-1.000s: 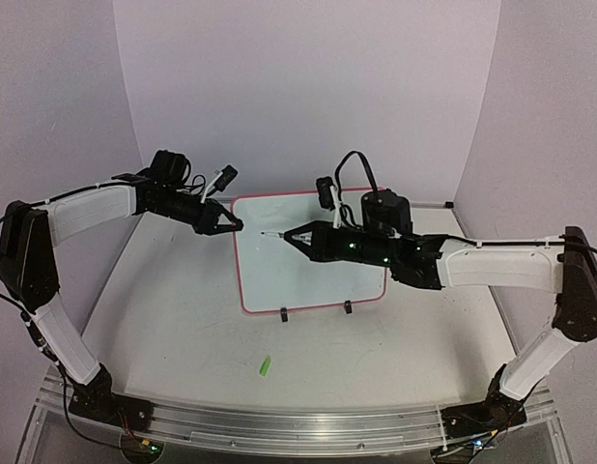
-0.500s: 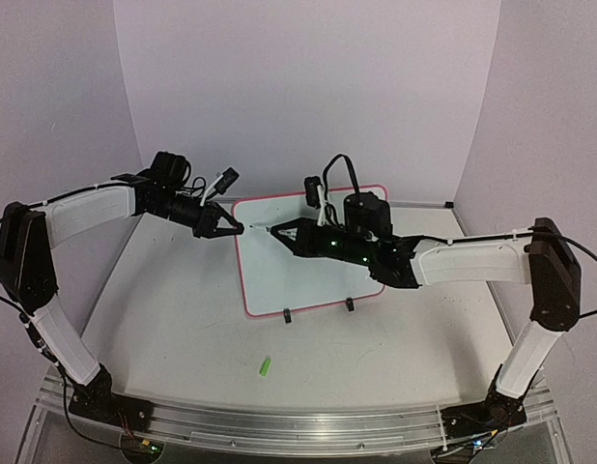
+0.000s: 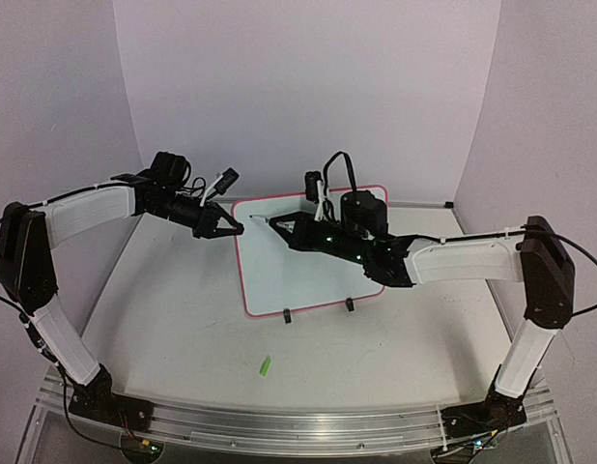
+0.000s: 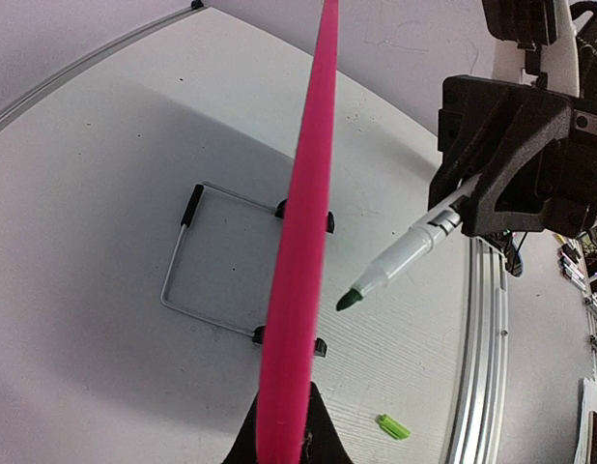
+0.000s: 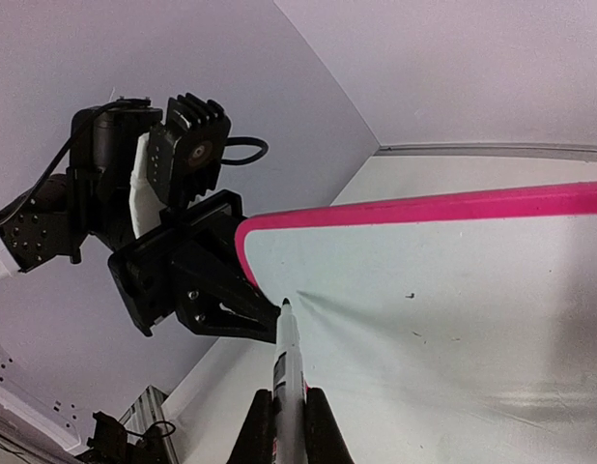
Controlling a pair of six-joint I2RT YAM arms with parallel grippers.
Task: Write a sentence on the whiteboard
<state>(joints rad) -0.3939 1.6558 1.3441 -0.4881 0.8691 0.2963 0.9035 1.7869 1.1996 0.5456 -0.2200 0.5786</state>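
There, the left gripper (image 3: 231,226) is pinched tight on the whiteboard (image 3: 313,266), on its glossy pink rim by the rounded upper-left corner. The board leans on small black clip feet (image 3: 284,313). The right gripper (image 5: 287,425) clamps a slim white marker (image 4: 407,257), green felt tip right by the smooth white face, close beside the left fingers.

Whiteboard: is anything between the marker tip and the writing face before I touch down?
Nothing visible. The right claw holds the green marker with its tip just off the whiteboard near the upper left corner, with an open gap between. The left claw grips the board's left rim close beside that spot, not across the tip's path.
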